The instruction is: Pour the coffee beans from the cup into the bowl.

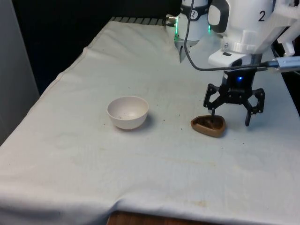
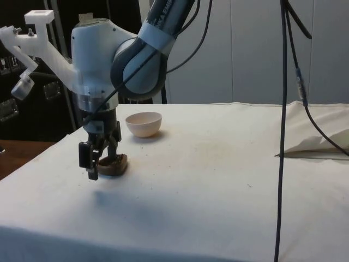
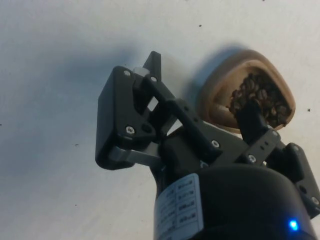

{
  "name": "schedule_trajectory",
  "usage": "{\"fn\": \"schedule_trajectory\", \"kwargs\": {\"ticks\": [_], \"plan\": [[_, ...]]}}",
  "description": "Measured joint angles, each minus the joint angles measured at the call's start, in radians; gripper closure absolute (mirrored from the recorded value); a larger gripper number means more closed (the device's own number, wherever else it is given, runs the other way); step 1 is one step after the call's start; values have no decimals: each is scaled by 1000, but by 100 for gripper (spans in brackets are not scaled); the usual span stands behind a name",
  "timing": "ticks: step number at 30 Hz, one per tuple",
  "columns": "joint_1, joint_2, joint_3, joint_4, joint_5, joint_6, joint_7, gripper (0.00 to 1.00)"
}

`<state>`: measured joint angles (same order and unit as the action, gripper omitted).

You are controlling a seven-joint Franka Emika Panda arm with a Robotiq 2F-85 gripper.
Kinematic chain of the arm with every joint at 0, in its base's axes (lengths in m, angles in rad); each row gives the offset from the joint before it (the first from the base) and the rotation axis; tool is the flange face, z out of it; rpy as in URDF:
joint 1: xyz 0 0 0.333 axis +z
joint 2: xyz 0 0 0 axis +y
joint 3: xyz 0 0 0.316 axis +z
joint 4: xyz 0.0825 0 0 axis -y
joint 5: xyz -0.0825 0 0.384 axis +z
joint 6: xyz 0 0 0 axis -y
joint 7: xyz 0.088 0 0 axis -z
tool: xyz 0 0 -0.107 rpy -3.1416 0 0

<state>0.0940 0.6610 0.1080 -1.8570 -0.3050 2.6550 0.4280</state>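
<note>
Your black two-finger gripper [image 1: 231, 118] is hanging spread over the low brown bean-filled cup [image 1: 208, 125], beside the off-white round bowl [image 1: 127, 112], straddling its rim for a grasp.

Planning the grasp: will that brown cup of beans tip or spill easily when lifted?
Probably stable: the cup looks low and wide on the cloth. It looks rigid, so a rim pinch should hold. The beans lie heaped and loose, so tilting likely spills them early.

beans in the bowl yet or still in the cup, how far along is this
Nothing poured: the beans sit in the brown cup on the cloth, and the white bowl looks empty. The open gripper is at the cup, one finger over it. Grasp, carry and pour remain.
</note>
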Motion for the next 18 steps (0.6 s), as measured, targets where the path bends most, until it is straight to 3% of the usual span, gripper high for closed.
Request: {"fn": "schedule_trajectory", "kwargs": {"ticks": [18], "plan": [[-12,7,-1,0,0,0,-4,0]]}}
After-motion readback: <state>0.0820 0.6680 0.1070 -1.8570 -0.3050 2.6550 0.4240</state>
